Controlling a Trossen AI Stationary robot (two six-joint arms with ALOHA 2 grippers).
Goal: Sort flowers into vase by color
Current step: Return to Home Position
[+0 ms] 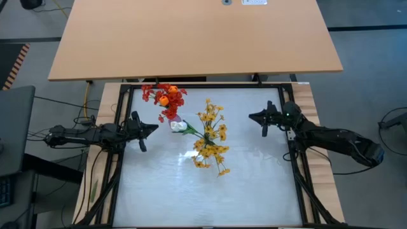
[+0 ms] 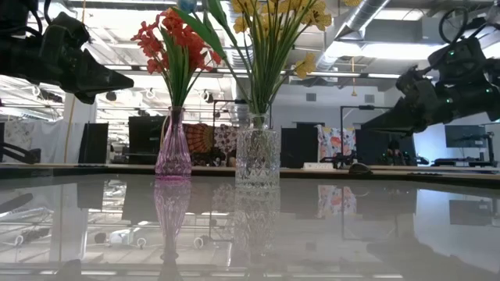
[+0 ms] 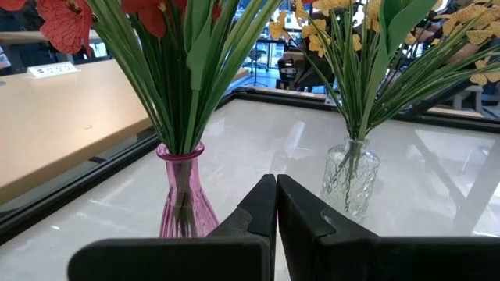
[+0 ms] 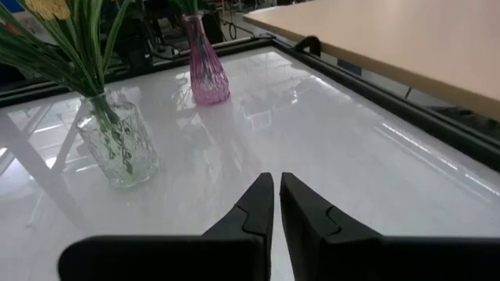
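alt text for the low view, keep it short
A pink vase of red flowers and a clear vase of yellow flowers stand side by side on a glossy white table. The left gripper and right gripper hang raised at either edge, holding nothing.

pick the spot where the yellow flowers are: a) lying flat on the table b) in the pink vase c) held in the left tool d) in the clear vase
d, the yellow flowers stand with their stems in the clear vase, while the pink vase holds the red flowers.
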